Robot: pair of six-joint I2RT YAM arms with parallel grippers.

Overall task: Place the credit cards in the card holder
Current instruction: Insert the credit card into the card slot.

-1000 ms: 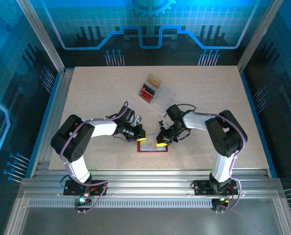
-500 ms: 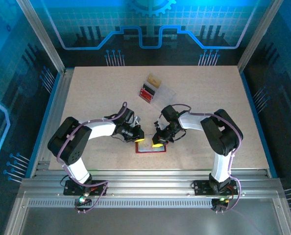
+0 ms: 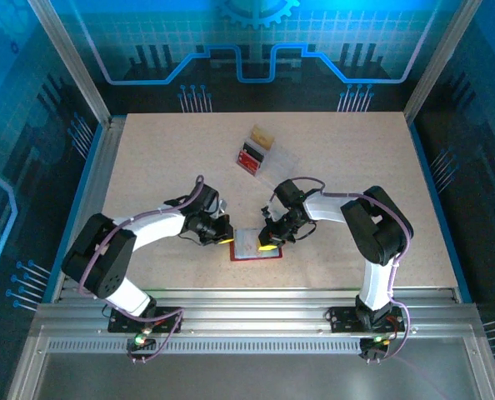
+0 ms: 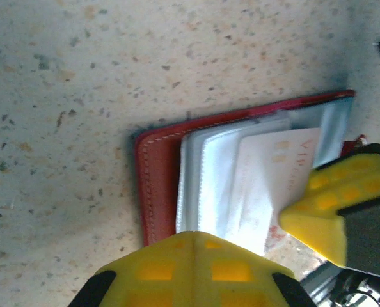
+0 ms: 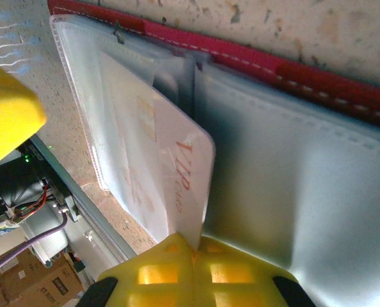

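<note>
The card holder (image 3: 255,257) lies open on the table between my arms, a dark red wallet (image 4: 157,182) with clear plastic sleeves (image 5: 286,166). My right gripper (image 5: 193,246) is shut on one corner of a pale credit card (image 5: 177,169) printed "VIP". The card's far end lies in the wallet's left-hand sleeves. In the left wrist view that card (image 4: 273,173) shows under the right gripper's yellow finger (image 4: 331,204). My left gripper (image 4: 191,236) is shut at the wallet's near-left edge, over the sleeve border. Nothing shows between its fingers. In the top view the left gripper (image 3: 223,237) and the right gripper (image 3: 268,244) flank the wallet.
A clear plastic box (image 3: 264,154) at the back centre holds dark red ribbed pieces (image 3: 250,156), with a small tan block (image 3: 262,136) behind them. The table's metal front rail (image 3: 256,293) runs just below the wallet.
My left arm has swung to the left and lower, and its gripper has slid a little left along the wallet's edge. The right gripper has shifted slightly left, still holding the card.
</note>
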